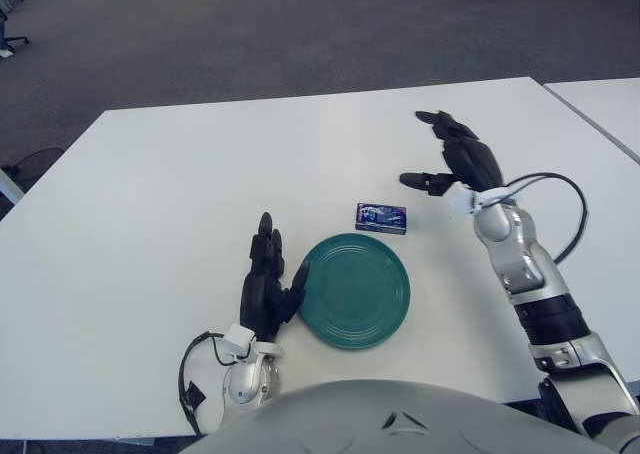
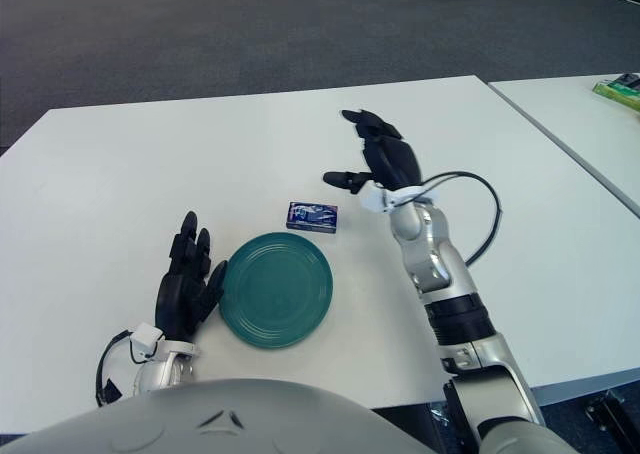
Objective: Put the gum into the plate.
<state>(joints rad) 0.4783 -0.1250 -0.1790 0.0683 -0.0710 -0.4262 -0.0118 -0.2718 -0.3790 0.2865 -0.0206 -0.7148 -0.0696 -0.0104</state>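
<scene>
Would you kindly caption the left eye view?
Right hand raised open beyond the gum pack; left hand beside the green plate.

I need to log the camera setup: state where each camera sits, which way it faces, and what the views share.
Left eye view: on the head, looking forward and down at the white table; shows the left hand, raised right hand and arm, chest below.
Right eye view: same head, slightly to the right, same direction; same body parts, plus a neighbouring table's green item.
Shared: gum pack beyond the green plate, both hands open.
</scene>
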